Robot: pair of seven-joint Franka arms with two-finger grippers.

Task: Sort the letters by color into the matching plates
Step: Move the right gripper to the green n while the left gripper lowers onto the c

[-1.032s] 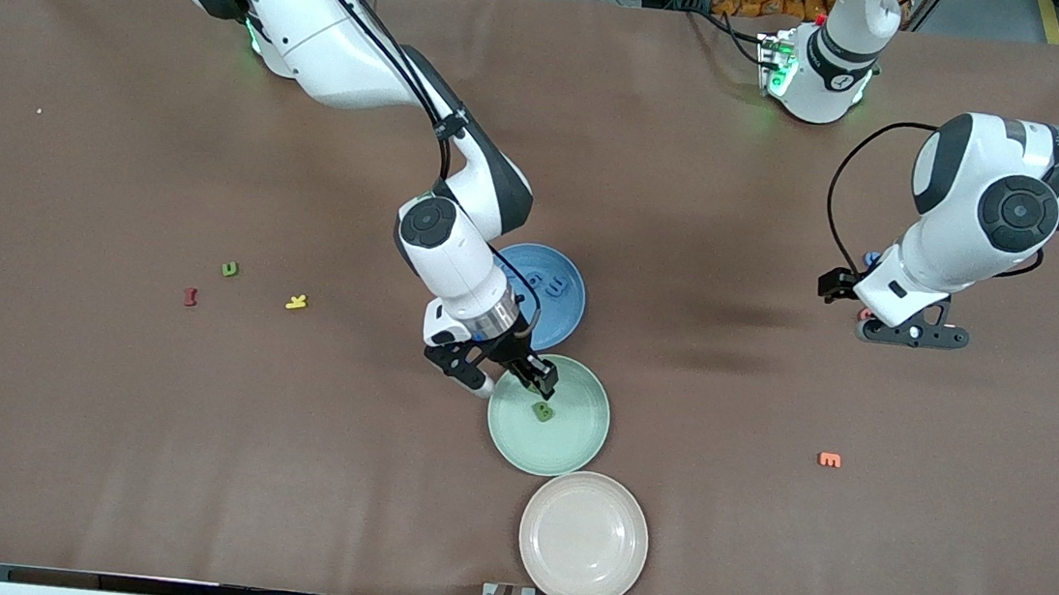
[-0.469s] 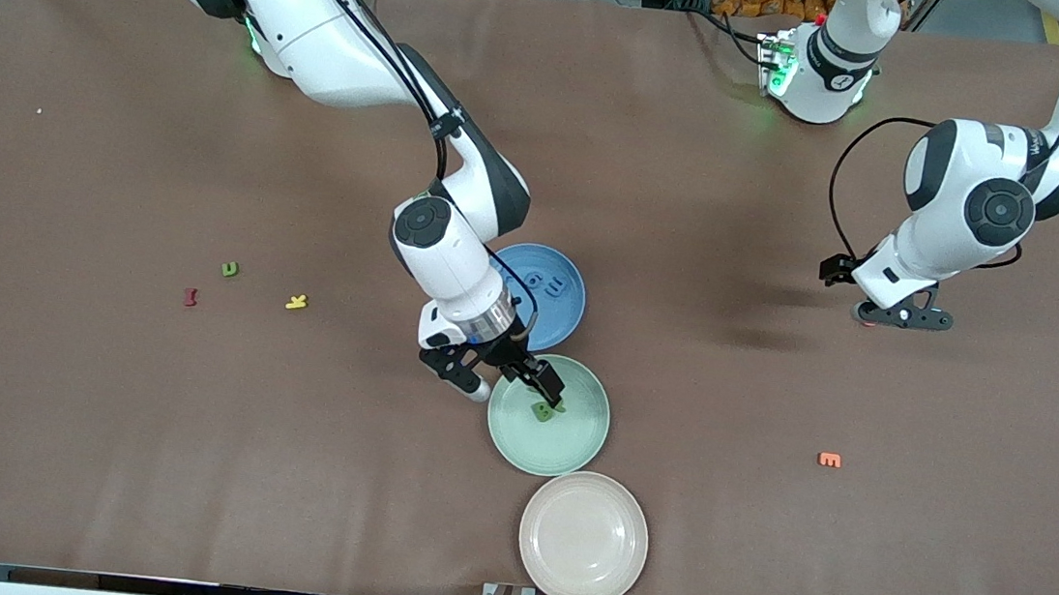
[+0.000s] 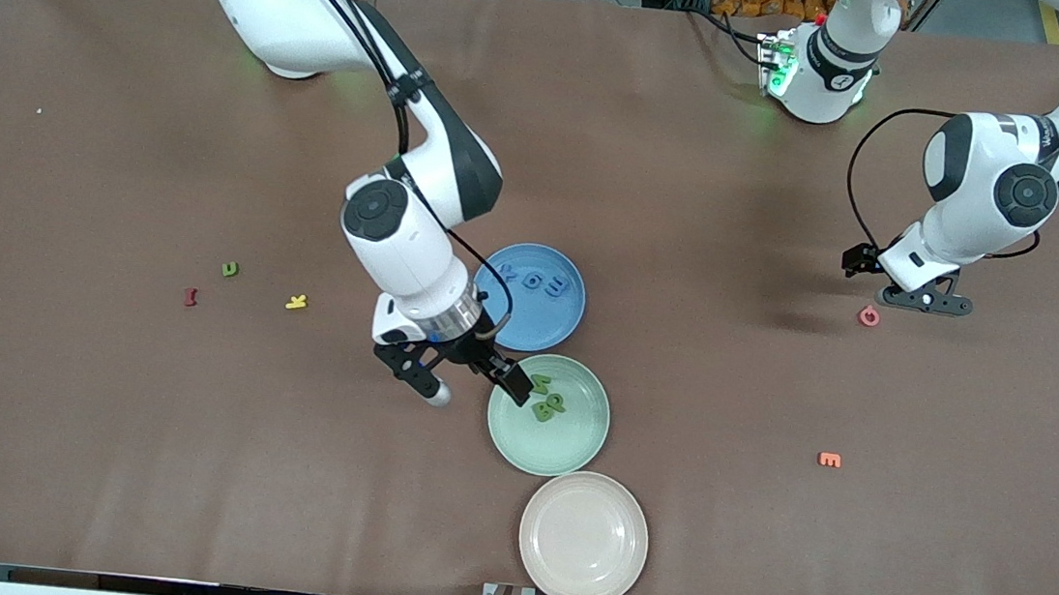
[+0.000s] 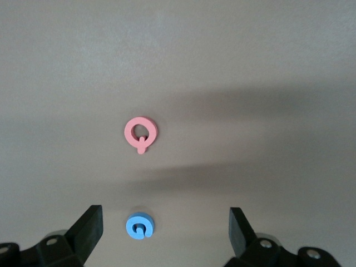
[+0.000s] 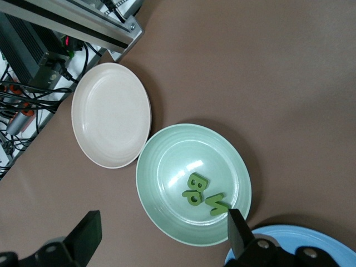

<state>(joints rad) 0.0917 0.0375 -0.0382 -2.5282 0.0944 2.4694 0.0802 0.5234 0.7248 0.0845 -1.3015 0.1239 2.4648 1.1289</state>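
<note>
Front view: three round matte plates lie in a row mid-table. The medium blue plate (image 3: 529,298) carries blue letters (image 3: 545,285). The pale mint green plate (image 3: 548,415), nearer the camera, holds three green letters (image 3: 546,398). The pale pinkish-beige plate (image 3: 583,538) lies nearest the camera. The right gripper (image 3: 471,378) hangs over the green plate's rim, fingers spread, holding nothing. The left gripper (image 3: 923,300) hovers beside a small pink ring-shaped letter (image 3: 869,317), jaws wide, empty. An orange letter (image 3: 830,460), a yellow letter (image 3: 297,301), a green letter (image 3: 229,269) and a red letter (image 3: 190,296) lie loose on the brown table (image 3: 91,411).

Left wrist view: the pink letter (image 4: 141,133) and a small blue round letter (image 4: 139,227) lie apart on the table; the blue one sits between the spread fingers (image 4: 89,231).

Right wrist view: three green letters (image 5: 203,194) lie inside the green plate (image 5: 167,161); the beige plate (image 5: 110,114) lies just beside it.
</note>
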